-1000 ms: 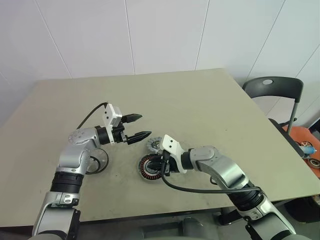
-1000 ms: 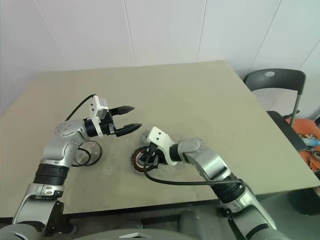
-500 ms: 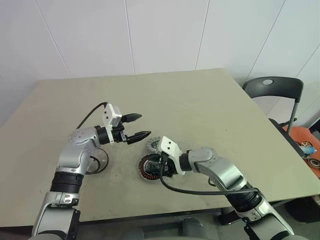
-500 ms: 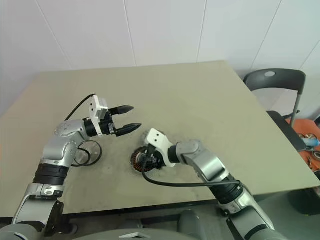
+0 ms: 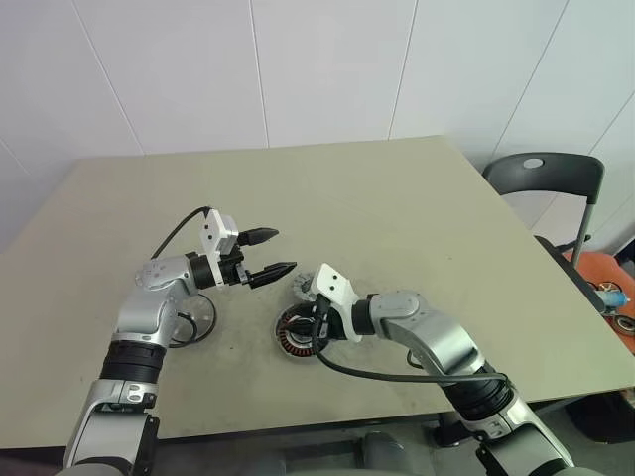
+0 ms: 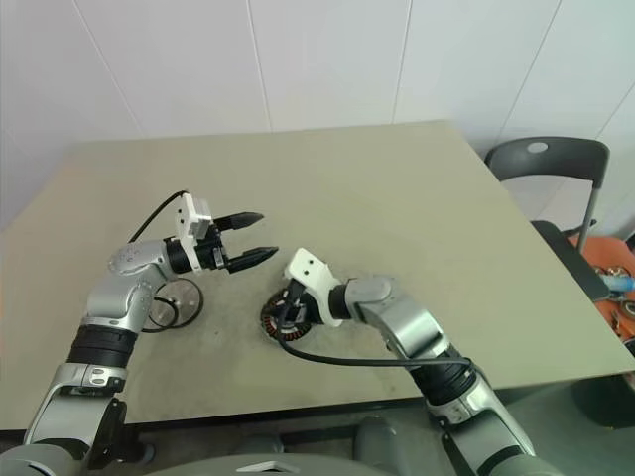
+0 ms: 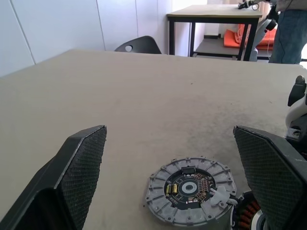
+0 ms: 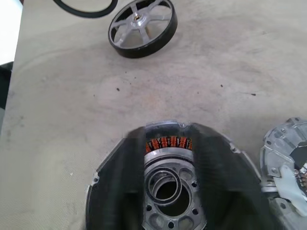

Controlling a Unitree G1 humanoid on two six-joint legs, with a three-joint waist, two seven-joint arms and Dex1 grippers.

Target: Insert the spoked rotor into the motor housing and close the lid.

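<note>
— Where is the motor housing (image 5: 295,334)?
— On the beige table (image 5: 417,208), a round silver base with copper windings. The right gripper (image 5: 319,332) sits directly over its centre hub; that pincer is partly open; whether it is being clenched or released cannot be told.
— And the other parts?
— The lid (image 7: 191,195), notched and grey, lies just beyond the housing. The spoked rotor (image 8: 140,25) lies flat, well apart on the housing's left. The left gripper (image 5: 273,252) hovers above and left of the housing, jaws spread wide, grasping nothing.
</note>
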